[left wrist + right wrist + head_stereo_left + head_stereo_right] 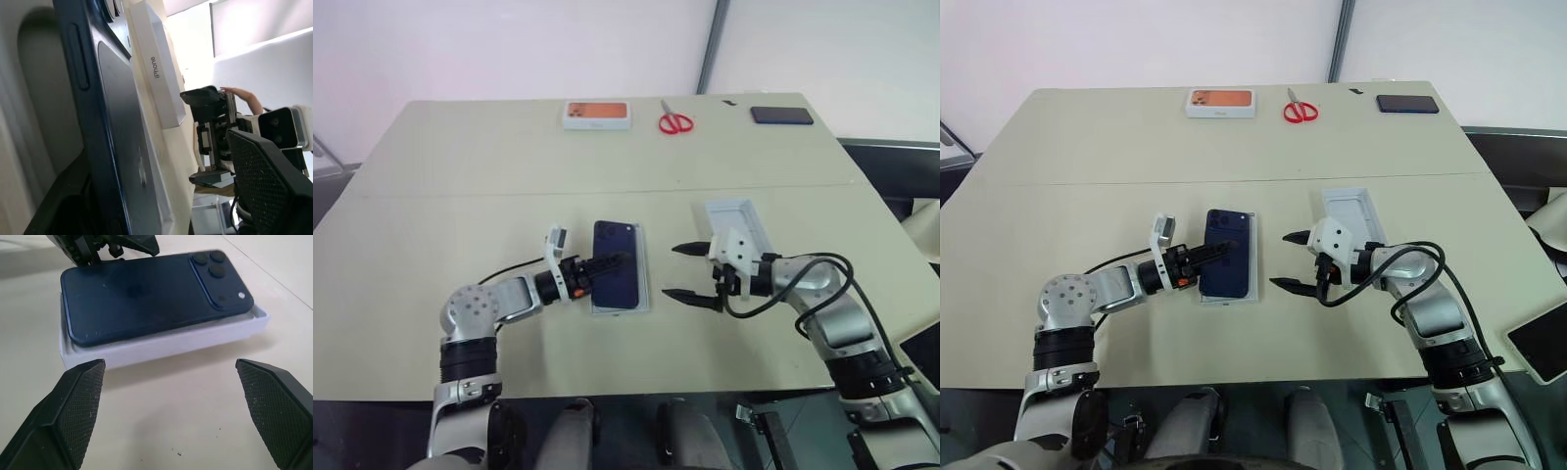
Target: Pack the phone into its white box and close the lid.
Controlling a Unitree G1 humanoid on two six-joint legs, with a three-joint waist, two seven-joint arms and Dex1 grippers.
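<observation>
So we've got the slim, glossy navy-blue phone lying back-up in the shallow white-rimmed box, not quite seated. Our left gripper sits at the phone's left edge with its black fingers over it; they look parted in the wrist view, but we can't tell for sure. Our right gripper hovers just right of the box, its textured black pads spread wide, holding nothing. Behind it the deeper white tray-shaped lid lies hollow side up on the pale matte table.
</observation>
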